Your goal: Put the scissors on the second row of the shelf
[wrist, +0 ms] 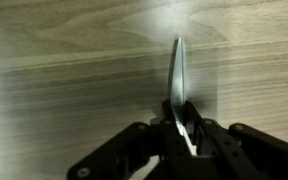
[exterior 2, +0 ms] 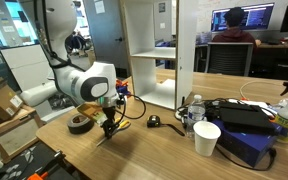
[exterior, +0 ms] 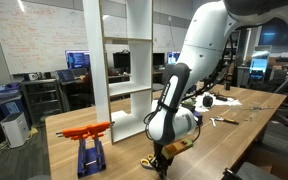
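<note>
My gripper (wrist: pixel 184 140) is shut on the scissors (wrist: pixel 178 80). Their silver blades stick out from between the fingers, closed together, over the wooden table. In an exterior view the gripper (exterior: pixel 160 156) hangs low over the table's front part, with a yellow handle (exterior: pixel 147 160) showing beside it. In the other exterior view the gripper (exterior 2: pixel 108 129) points down close to the tabletop. The tall white shelf (exterior: pixel 124 60) stands behind the arm on the table, and it also shows in the other exterior view (exterior 2: pixel 154 50). Its boards look bare.
An orange bar on a blue stand (exterior: pixel 88 140) stands near the gripper. A black tape roll (exterior 2: pixel 81 123), a small black object (exterior 2: pixel 154 122), a bottle (exterior 2: pixel 194 110), a white cup (exterior 2: pixel 206 138) and a blue box (exterior 2: pixel 249 140) are on the table.
</note>
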`<state>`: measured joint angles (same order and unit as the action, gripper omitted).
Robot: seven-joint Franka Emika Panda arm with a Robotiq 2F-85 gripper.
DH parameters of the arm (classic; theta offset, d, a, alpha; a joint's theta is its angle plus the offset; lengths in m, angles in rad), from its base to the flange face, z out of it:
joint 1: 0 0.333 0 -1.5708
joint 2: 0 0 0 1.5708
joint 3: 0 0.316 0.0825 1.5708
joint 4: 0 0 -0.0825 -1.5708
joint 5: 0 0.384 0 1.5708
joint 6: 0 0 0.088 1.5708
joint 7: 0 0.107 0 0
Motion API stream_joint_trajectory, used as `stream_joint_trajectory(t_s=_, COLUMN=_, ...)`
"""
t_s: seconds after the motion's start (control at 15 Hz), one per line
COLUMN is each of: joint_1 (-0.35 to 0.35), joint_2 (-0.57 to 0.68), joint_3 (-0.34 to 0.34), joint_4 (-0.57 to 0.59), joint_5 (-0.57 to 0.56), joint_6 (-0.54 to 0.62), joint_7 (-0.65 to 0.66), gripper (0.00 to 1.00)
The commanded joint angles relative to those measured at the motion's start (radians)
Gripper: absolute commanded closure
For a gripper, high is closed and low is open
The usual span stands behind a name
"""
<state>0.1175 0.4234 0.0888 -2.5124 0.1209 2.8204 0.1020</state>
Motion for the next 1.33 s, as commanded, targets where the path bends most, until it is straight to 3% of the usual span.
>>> stream_joint_trajectory(t_s=0.0, joint_1=-0.011, joint_2=0.019, joint_3=0.002, joint_4=0.024, joint_5=0.003, joint_6=0.01, joint_7=0.01, gripper=0.98)
stream_joint_trajectory(t_s=0.53, joint_1=-0.118, joint_2=-0.341, joint_3=-0.006, joint_4=-0.102, joint_5=0.075, joint_6=-0.057, joint_7=-0.017, gripper=0.98)
stream_joint_trajectory(t_s=0.87, joint_1=-0.121, joint_2=-0.589, joint_3=-0.064, joint_4=-0.146, joint_5=0.009, joint_6=-0.062, joint_7=0.025, gripper=0.98)
stream_joint_trajectory(t_s=1.27, joint_1=-0.16, joint_2=-0.742, joint_3=-0.031, joint_4=-0.125, joint_5=-0.073, joint_6=0.015, joint_7=0.123, gripper=0.98)
